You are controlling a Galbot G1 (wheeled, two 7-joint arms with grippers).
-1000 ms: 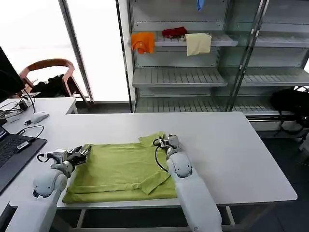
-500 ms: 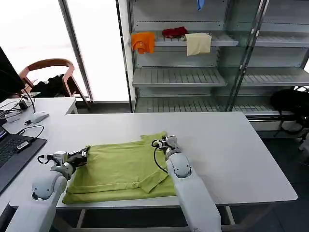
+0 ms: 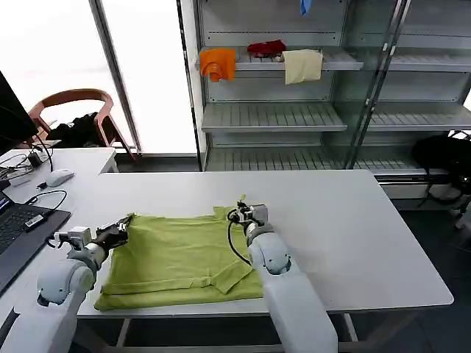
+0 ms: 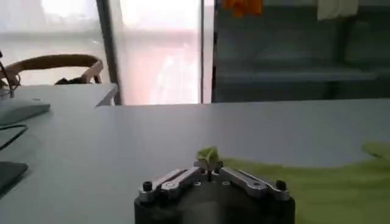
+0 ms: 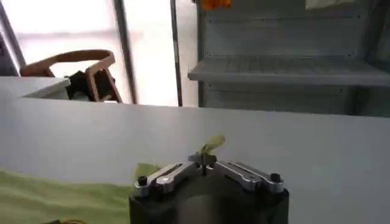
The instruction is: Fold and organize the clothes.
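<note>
The lime T-shirt (image 3: 180, 257) lies flat at the tabletop's (image 3: 353, 235) 6 o'clock edge, each far corner pinched in a tool: left tool (image 3: 120, 229) at 9 o'clock, right tool (image 3: 242, 211) at 1 o'clock. To fold cleanly, I'd lift both corners level and draw them toward 6 o'clock together, keeping the cloth taut.

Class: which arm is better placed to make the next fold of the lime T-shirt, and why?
Probably both together: the left gripper and right gripper each pinch a far corner of the T-shirt.
</note>
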